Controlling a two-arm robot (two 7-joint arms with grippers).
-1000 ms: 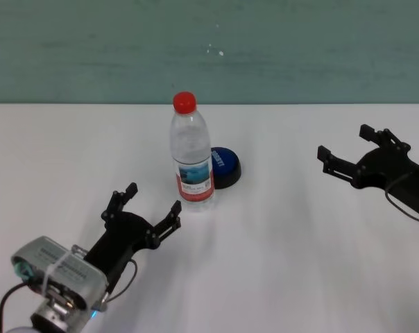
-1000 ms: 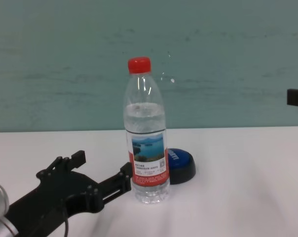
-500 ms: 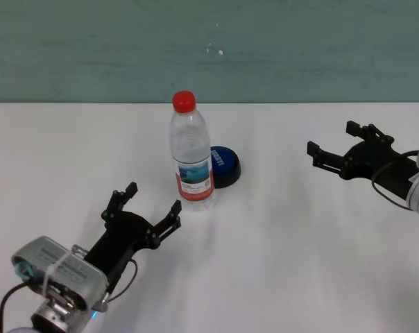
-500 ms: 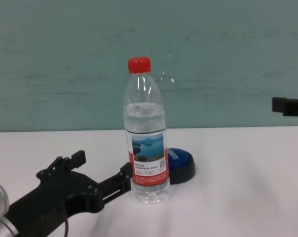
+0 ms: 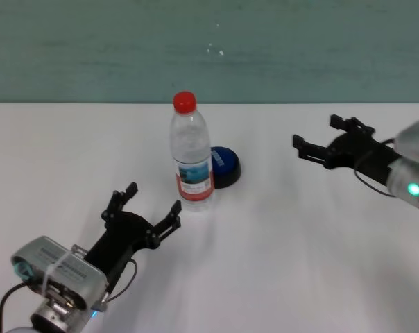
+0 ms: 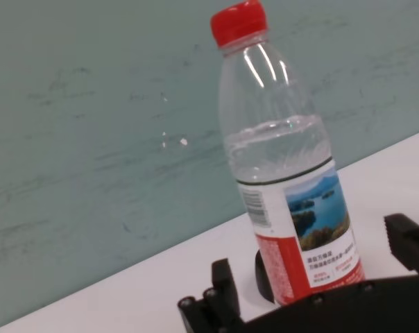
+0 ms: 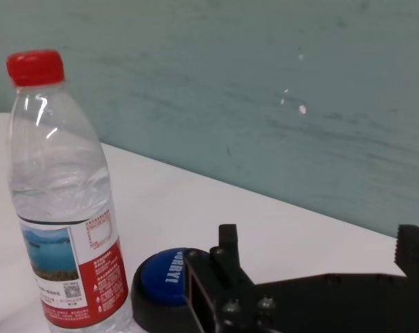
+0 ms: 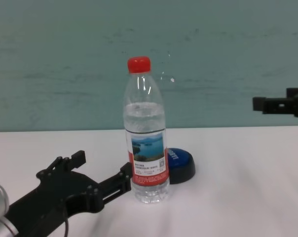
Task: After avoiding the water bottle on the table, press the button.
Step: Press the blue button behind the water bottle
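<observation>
The water bottle (image 5: 192, 156), clear with a red cap and a lake label, stands upright mid-table. The blue dome button (image 5: 225, 165) on its black base sits just behind and right of it, touching or nearly so. My left gripper (image 5: 152, 199) is open and empty, low over the table (image 5: 300, 243), just in front and left of the bottle. My right gripper (image 5: 315, 134) is open and empty, held above the table to the right of the button. The right wrist view shows the bottle (image 7: 64, 208) and the button (image 7: 164, 277) ahead of the fingers (image 7: 227, 243).
A teal wall (image 5: 300, 48) runs behind the table's far edge. In the chest view the bottle (image 8: 146, 143) hides part of the button (image 8: 182, 163), and the right gripper (image 8: 272, 101) hangs high at the right.
My right gripper has moved left, toward the button and bottle, staying open. The left arm, bottle and button have not moved.
</observation>
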